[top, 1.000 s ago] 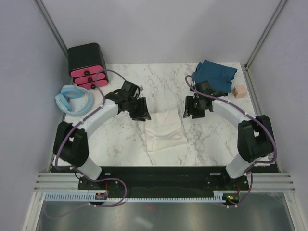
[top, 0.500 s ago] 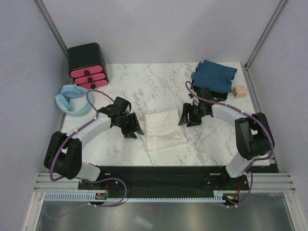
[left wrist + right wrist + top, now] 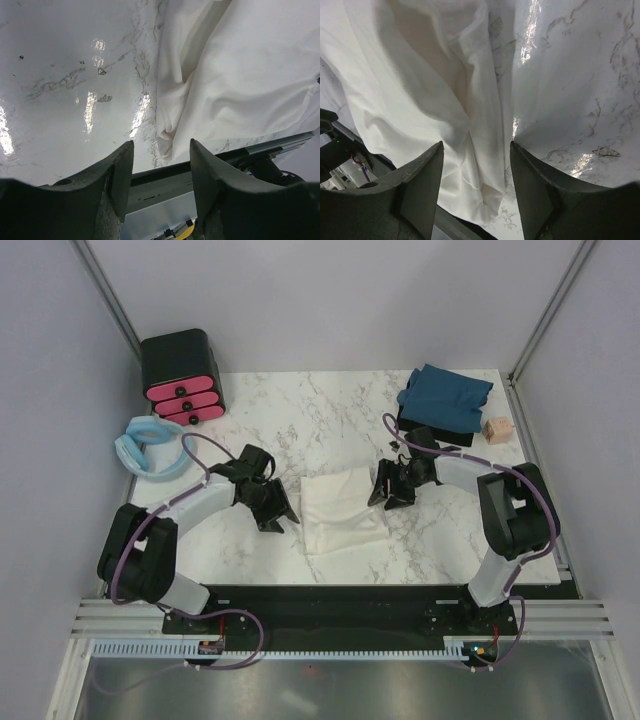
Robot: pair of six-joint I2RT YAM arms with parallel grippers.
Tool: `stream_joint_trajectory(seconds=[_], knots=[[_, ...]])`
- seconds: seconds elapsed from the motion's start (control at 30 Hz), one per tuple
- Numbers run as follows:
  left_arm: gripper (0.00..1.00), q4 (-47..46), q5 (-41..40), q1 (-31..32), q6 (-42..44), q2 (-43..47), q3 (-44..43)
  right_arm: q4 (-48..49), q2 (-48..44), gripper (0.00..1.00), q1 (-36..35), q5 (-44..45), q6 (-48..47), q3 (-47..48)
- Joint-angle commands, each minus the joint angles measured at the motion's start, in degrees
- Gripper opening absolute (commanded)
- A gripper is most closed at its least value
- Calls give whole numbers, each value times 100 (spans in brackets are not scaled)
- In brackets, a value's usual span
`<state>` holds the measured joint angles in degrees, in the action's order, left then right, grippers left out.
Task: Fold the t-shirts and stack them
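Shirt of cream cloth (image 3: 342, 508) lies folded between left claw (image 3: 279, 513) and right claw (image 3: 385, 491), both spread, empty.

Marble table (image 3: 330, 405): cream-white shirt (image 3: 342, 510) centre; teal shirt (image 3: 445, 395), wooden block (image 3: 496, 429) 1 o'clock; drawer box (image 3: 180, 375), blue ring (image 3: 150, 445) 10 o'clock.

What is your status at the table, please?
Left gripper and right gripper open, empty, either side of the white shirt. It lies folded, centre. Blue shirt apart, far right corner, wooden block beside it.
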<state>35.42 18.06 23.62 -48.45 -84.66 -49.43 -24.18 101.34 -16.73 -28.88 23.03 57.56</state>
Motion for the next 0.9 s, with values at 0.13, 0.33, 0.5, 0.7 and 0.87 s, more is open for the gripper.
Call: stream_joint_trajectory(seconds=[0.13, 0.33, 0.5, 0.7, 0.87], knots=[[55, 18, -128, 20, -315, -375, -137, 344, 413, 63, 3, -293, 140, -131], [54, 79, -181, 29, -385, -867, -242, 476, 510, 62, -6, -390, 193, -271], [55, -253, -5, 55, -297, -1140, -366, 520, 527, 62, -23, -372, 220, -316], [55, -554, 276, 47, -324, -824, -295, 538, 545, 62, -50, -320, 246, -360], [63, -685, 592, -111, -60, -368, 64, 555, 606, 61, -50, -293, 246, -360]])
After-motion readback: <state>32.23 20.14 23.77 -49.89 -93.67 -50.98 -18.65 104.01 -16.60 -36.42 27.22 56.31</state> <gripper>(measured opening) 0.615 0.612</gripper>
